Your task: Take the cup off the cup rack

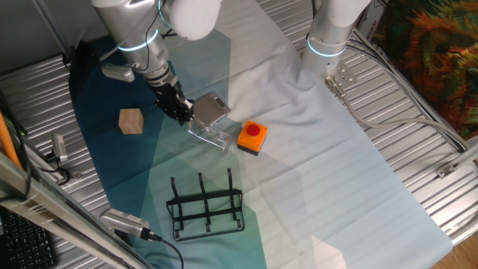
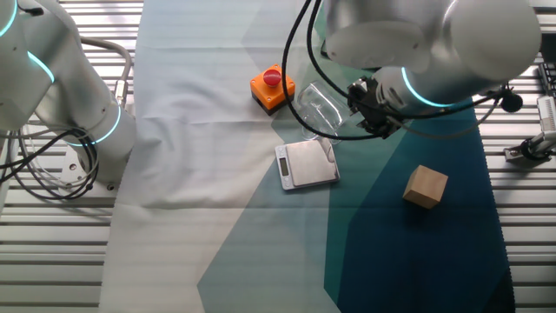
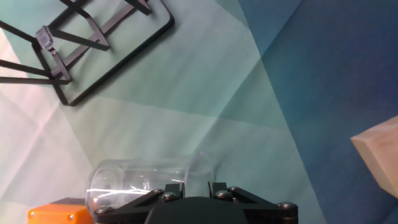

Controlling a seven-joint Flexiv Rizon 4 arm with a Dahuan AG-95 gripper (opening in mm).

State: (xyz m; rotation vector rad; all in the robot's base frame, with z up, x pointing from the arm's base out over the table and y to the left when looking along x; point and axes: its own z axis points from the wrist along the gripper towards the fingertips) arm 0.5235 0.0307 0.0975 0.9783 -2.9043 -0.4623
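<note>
From one fixed view I see my gripper point(image 1: 181, 109) above the cup point(image 1: 209, 133), which lies on the cloth on its side just beside the orange button box point(image 1: 252, 137). The cup is well away from the rack point(image 1: 206, 205), which stands near the front edge of the cloth with its prongs upright and nothing on them. A small grey scale point(image 1: 211, 109) lies just behind the cup, and a wooden cube point(image 1: 131, 121) sits to the side on the dark part of the cloth.

From the other fixed view, the cup point(image 2: 317, 108) lies on its side on the cloth between the button box point(image 2: 272, 89) and the scale point(image 2: 306, 163). The cube point(image 2: 426, 186) rests apart on the dark blue cloth. The rack is out of this frame.

In the hand view I look down past the fingers, above one end of the cup point(image 3: 146, 183), which lies across the bottom of the picture. The rack point(image 3: 87, 45) is in the upper left corner, well apart. A corner of the button box point(image 3: 56, 214) and an edge of the cube point(image 3: 380, 154) show at the sides.
</note>
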